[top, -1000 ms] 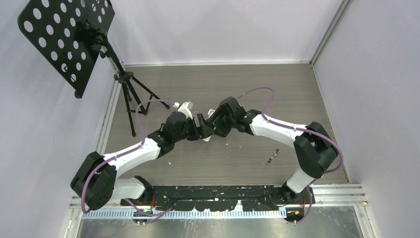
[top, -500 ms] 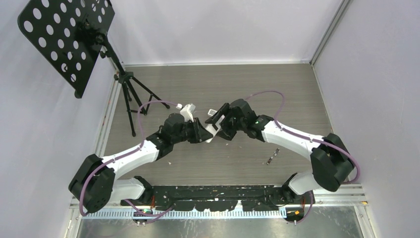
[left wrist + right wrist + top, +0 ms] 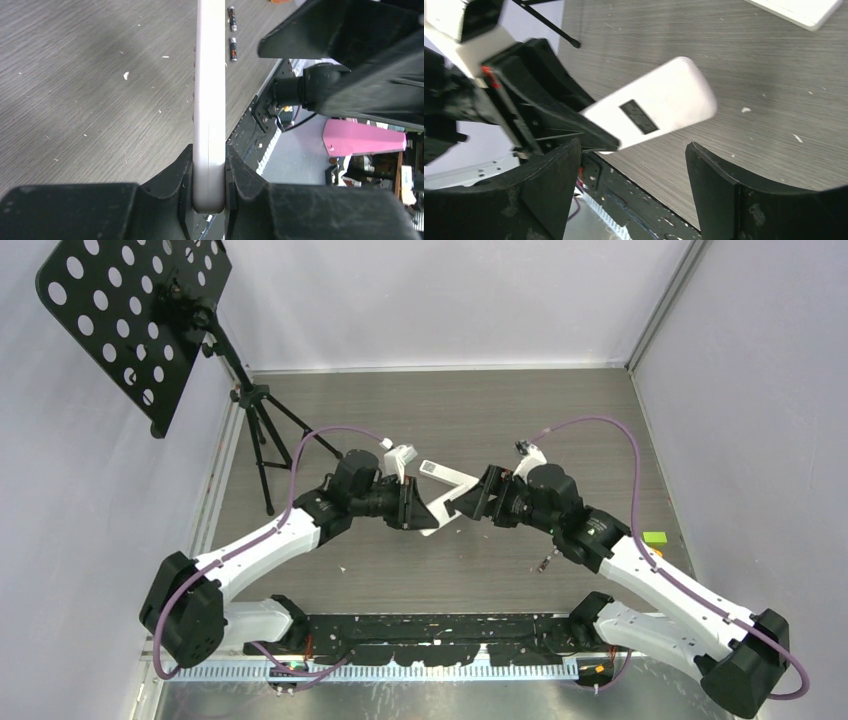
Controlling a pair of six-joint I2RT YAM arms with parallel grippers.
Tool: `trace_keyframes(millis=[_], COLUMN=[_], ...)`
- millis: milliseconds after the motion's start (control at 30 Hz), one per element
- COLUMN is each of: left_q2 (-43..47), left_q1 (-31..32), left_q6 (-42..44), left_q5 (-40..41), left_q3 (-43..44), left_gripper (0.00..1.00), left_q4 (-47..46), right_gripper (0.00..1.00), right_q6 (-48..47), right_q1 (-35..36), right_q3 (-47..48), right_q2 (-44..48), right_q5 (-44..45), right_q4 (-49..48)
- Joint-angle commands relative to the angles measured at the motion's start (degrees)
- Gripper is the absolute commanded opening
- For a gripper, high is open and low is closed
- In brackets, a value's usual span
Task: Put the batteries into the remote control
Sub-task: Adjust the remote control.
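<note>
Where the two arms meet: over the middle of the table (image 3: 400, 410), the left gripper (image 3: 209, 150) and the right gripper (image 3: 633, 145) face each other.
Left gripper: its two fingers are pressed together on one end of the remote (image 3: 674, 100), one on each broad face.
Right gripper: its fingers are spread wide and touch nothing; the remote's free end lies just beyond the gap.
Remote: white, held off the table, jutting from the left gripper toward the right one.
Left wrist view only: the remote shows edge-on as a thin white bar. Two batteries (image 3: 233, 49) lie end to end on the table beyond it, just right of its line.
Right wrist view only: the remote's broad face carries a small dark rectangle. Another white slab (image 3: 799, 12) lies flat on the table farther off.
Top view only: the batteries are small dark specks on the near right of the table, well apart from the remote. A green block (image 3: 655, 537) sits by the right edge, and a black perforated music stand (image 3: 130, 320) stands at the far left.
</note>
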State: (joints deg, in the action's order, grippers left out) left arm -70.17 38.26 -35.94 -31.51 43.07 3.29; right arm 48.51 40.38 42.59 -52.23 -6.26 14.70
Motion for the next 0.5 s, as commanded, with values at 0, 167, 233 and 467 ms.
trace_keyframes(millis=[0, 167, 233, 467], left_q2=[1.6, 2.0, 1.1, 0.9], left_q1=[0.1, 0.1, 0.2, 0.2], left_q6=[5.0, 9.7, 10.7, 12.9], left_q5=[-5.4, -10.9, -14.8, -26.4], left_q3=[4.1, 5.1, 5.7, 7.4], left_gripper=[0.00, 0.00, 0.00, 0.00], left_q4=[7.3, 11.1, 12.2, 13.1], right_gripper=[0.81, 0.86, 0.86, 0.87], right_q6=[-4.1, -6.3, -7.4, -9.9], right_q1=[0.0, -0.2, -0.5, -0.7], right_q3=[-3.5, -5.1, -5.5, -10.0], right_q2=[3.8, 7.5, 6.9, 10.6], right_q5=[2.5, 4.9, 1.9, -15.4], right_q4=[1.0, 4.0, 4.0, -1.1])
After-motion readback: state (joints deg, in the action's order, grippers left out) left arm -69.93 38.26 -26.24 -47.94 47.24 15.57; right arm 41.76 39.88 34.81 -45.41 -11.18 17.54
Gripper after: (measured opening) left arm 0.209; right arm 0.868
